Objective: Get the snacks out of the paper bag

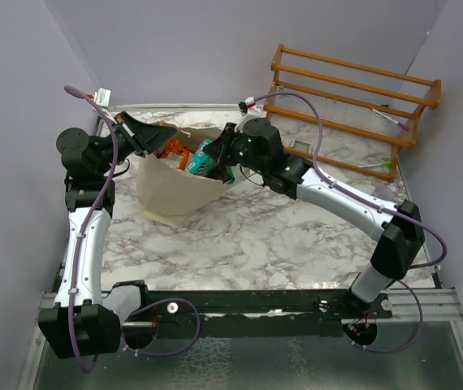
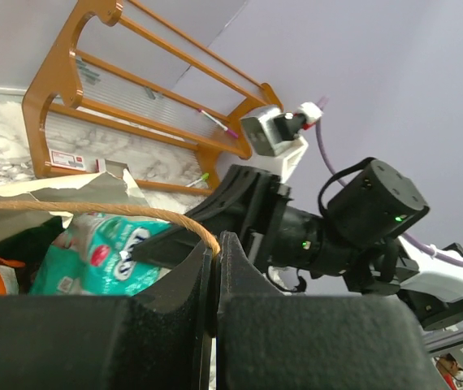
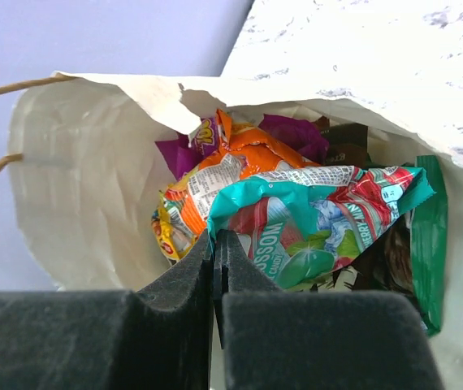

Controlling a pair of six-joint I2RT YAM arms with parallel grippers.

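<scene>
The cream paper bag [image 1: 175,195] stands on the marble table with its mouth open. My left gripper [image 2: 214,242] is shut on the bag's brown cord handle [image 2: 93,209] at the bag's left rim [image 1: 146,158]. My right gripper [image 3: 219,237] reaches into the mouth and is shut on the corner of a teal-green snack packet [image 3: 321,215], which also shows in the top view [image 1: 203,162]. Under that packet lie an orange packet [image 3: 244,158], a purple one [image 3: 292,134], a dark brown one [image 3: 349,146] and a plain green one [image 3: 430,236].
An orange wooden rack [image 1: 353,101] stands at the back right of the table, close behind the right arm [image 1: 337,195]. Purple walls close in the left, back and right sides. The bag's torn inner wall [image 3: 77,179] rises left of the right gripper.
</scene>
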